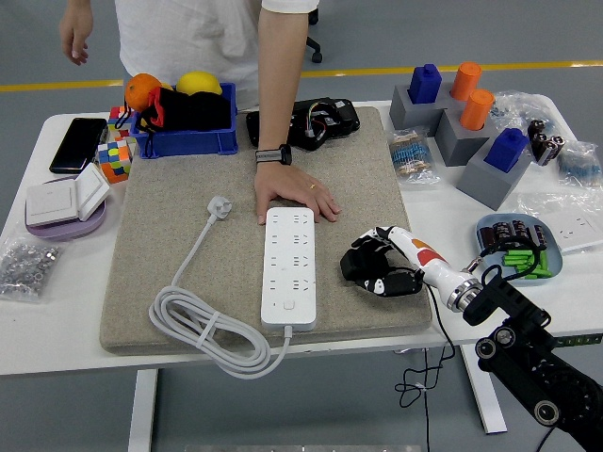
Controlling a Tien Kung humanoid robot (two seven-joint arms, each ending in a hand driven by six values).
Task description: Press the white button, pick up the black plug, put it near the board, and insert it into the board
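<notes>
Currently the pick-up step looks to be in hand: the right hand (384,266) sits just right of the white power strip (288,267) on the beige mat (179,179), fingers (369,243) curled down around the black plug (359,267), which lies on the mat beside the strip's middle sockets. Grasp looks closed on the plug, though whether it is lifted off the mat cannot be told. White button (289,304) sits at the strip's near end; pressed or not cannot be told. The left hand is not in view. A person's hand (295,201) rests flat on the mat touching the strip's far end, apparently steadying it. Next move probably calls for lifting the plug clear, carrying it a short way left over the strip and lining its prongs up with a socket before pushing down. Room: mat is open between plug and strip, so the path left is free. Right of the strip the mat edge lies near the robot's wrist, with a blue tray of batteries (516,247) further right. The strip's white cable (203,325) coils left of the strip, out of the way.
</notes>
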